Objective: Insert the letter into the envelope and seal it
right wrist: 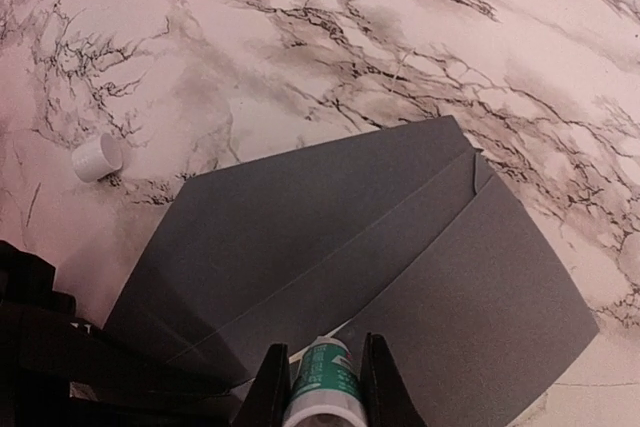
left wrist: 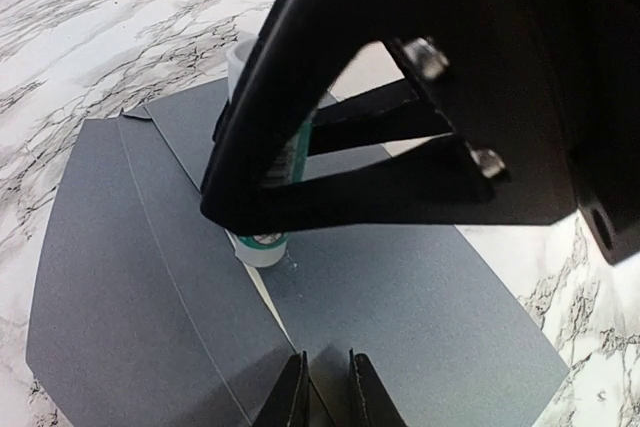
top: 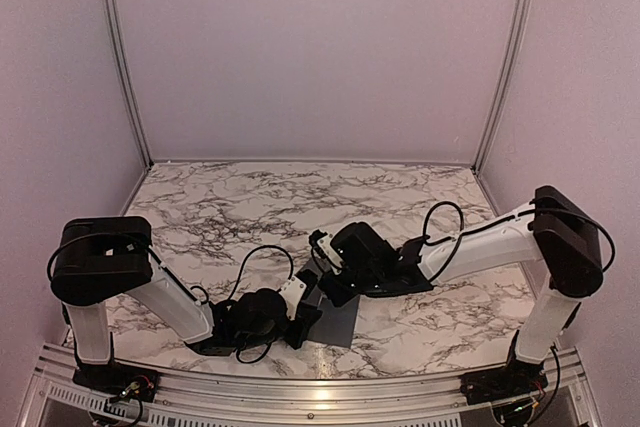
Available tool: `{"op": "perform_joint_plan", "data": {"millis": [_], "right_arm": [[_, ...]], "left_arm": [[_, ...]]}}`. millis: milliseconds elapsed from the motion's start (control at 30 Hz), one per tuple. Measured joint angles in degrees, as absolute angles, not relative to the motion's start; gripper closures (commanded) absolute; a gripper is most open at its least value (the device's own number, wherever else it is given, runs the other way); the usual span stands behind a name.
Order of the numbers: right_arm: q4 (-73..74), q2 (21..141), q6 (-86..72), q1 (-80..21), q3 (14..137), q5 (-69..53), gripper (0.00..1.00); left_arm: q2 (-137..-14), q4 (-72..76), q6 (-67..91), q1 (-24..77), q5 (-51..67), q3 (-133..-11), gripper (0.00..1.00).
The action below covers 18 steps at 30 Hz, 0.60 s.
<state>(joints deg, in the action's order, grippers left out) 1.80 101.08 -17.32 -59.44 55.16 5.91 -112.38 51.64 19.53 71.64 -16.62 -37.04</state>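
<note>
The envelope [right wrist: 400, 247] lies flat on the marble table [right wrist: 300, 37], close to the near edge and between the two arms. Its flap is folded out open, so it is not sealed. The letter [left wrist: 265, 299] shows only as a thin pale strip along the envelope mouth in the left wrist view. No loose cream sheet lies anywhere on the table, so it is most likely already inside, though the strip is too small to be sure. The right tool [right wrist: 327, 375] pinches a white-and-green tube [right wrist: 325, 382], probably a glue stick. It holds the tube nose-down on the envelope, right at the crease where flap meets body. The tube's small white cap [right wrist: 97, 157] sits on the table, well apart from the envelope. The left tool [left wrist: 328, 387] is low over the envelope's edge with its fingers nearly pressed together and only a thin gap between them. Whether it grips paper or just hovers, cannot tell. Progress judgement: insertion looks done and the gluing step is in hand. Still left are running glue along the flap, folding the flap over, and pressing it shut.
</note>
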Motion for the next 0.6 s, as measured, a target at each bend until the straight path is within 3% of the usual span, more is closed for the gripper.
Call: {"op": "perform_joint_plan", "data": {"millis": [600], "right_arm": [[4.1,98.0,-18.6,-61.8,53.7,7.1,1.0]], "left_arm": [[-112.4,51.6,19.5,71.6,-16.5,-37.0,0.83]]}}
